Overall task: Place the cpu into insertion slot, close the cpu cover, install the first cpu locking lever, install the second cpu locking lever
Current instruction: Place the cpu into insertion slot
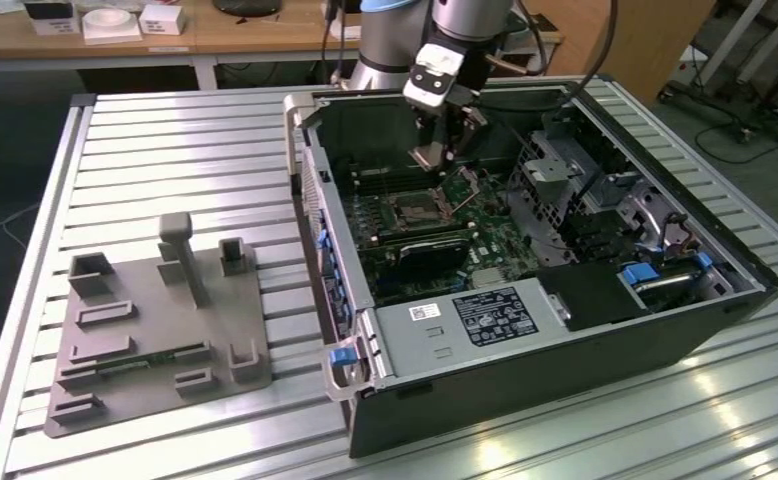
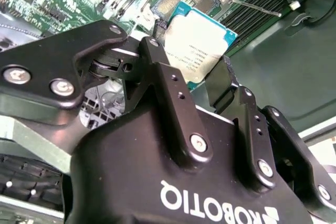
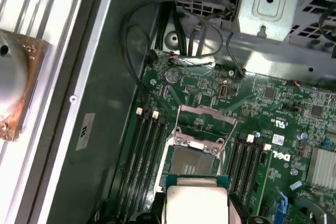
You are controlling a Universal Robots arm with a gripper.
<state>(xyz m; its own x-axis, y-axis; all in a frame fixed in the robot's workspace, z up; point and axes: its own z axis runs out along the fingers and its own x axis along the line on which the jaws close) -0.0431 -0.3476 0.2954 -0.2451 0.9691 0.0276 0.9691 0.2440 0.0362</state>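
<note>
Over the open computer case (image 1: 523,385) on the slatted table (image 1: 162,180), the pincer (image 1: 432,155) is clamped on opposite edges of the cpu (image 3: 197,203). The chip hangs just above the insertion slot (image 3: 193,163), apart from it, and the cpu cover (image 3: 199,143) stands tilted up, open.

Note the cpu (image 2: 197,38): a silver-grey top with fine dark print and a teal-green rim. The gripper (image 2: 190,62) is matte black with white lettering. In the first wrist view you find the insertion slot (image 3: 191,165) dark, the cpu cover (image 3: 206,112) silvery, the circuit board (image 3: 273,103) green and the memory slots (image 3: 149,145) black. In the exterior view, the case (image 1: 523,385) is black with blue tabs (image 1: 342,355), and the table (image 1: 162,150) is ribbed silver.
</note>
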